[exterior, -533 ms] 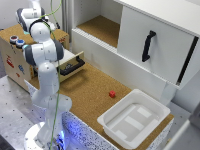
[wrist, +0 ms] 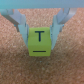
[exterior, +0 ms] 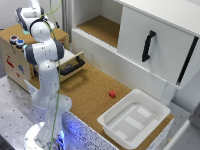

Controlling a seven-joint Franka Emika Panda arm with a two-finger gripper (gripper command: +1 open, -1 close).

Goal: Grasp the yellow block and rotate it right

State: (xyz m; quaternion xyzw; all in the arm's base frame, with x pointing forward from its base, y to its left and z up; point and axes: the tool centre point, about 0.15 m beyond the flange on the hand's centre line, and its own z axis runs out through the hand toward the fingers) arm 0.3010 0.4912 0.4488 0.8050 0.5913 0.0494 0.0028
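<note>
Wrist view: yellow block [wrist: 40, 41] w/ a "T" sits betw. the gripper [wrist: 41, 30] jaws, clamped on it, over cork tabletop [wrist: 15, 62]. Exterior view: red cube [exterior: 112, 93] near white tray [exterior: 161, 106].

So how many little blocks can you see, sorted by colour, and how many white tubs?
Yellow block: 1, marked with a T, between the gripper fingers in the wrist view
Red block: 1, on the cork surface
White tub: 1
Total: 3
</note>
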